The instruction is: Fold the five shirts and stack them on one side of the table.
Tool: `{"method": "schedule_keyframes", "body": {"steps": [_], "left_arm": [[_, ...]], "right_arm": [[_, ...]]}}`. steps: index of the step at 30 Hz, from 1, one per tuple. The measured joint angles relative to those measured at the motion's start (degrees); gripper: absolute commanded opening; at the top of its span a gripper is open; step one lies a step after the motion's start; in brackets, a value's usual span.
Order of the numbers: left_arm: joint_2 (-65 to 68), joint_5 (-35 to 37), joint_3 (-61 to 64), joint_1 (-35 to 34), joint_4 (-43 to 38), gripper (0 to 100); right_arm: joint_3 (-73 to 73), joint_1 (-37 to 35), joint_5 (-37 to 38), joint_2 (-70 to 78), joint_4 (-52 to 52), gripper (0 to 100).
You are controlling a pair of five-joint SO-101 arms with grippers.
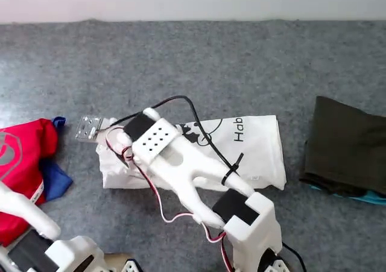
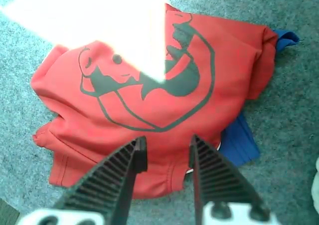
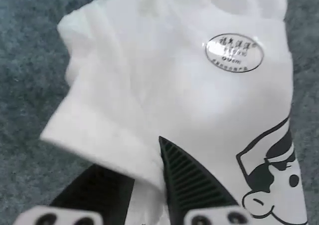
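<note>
Right arm (image 1: pixel 181 163): stretched out low across the white shirt (image 1: pixel 253 145), wrist turned down toward the cloth. The right gripper (image 3: pixel 137 160) sits at the shirt's folded end. One ribbed finger (image 3: pixel 189 185) lies on top of the fabric, the other is under the fold, and the cloth edge passes between them, so the jaws are clamped on the white shirt. The rest of the shirt, with its black printed figure, lies flat on the grey table (image 1: pixel 211 61) and runs back from the gripper under the forearm.

Left arm (image 1: pixel 27 215): drawn in at the table's near edge, wrist pointed down. The left gripper (image 2: pixel 165 145) hangs above the red shirt (image 2: pixel 149 95), fingers (image 2: pixel 124 170) apart with nothing between them. The red shirt lies crumpled directly below the fingertips, dark print facing up. A blue shirt (image 2: pixel 241 145) shows from under its edge, just beside the gripper.

A folded dark olive shirt (image 1: pixel 347 145) lies well apart from both grippers, beyond the white shirt's far end, on top of a teal garment (image 1: pixel 356 193).
</note>
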Motion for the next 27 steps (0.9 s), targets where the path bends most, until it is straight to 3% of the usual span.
{"method": "schedule_keyframes", "body": {"steps": [2, 8, 14, 19, 27], "left_arm": [[0.0, 0.0, 0.0, 0.0, 0.0, 15], [0.0, 0.0, 0.0, 0.0, 0.0, 15], [0.0, 0.0, 0.0, 0.0, 0.0, 15], [0.0, 0.0, 0.0, 0.0, 0.0, 15], [0.0, 0.0, 0.0, 1.4, 0.0, 15]], "right_arm": [[-0.4, 1.7, 0.2, 1.1, -1.8, 24.8], [-7.1, 7.6, 0.0, 9.7, -1.1, 23.5], [-23.0, 7.7, -1.6, 10.4, 11.0, 3.9], [-28.5, 3.0, -2.1, 10.4, 19.7, 0.7], [-22.9, -7.8, -2.5, 11.3, 19.7, 0.9]]}}
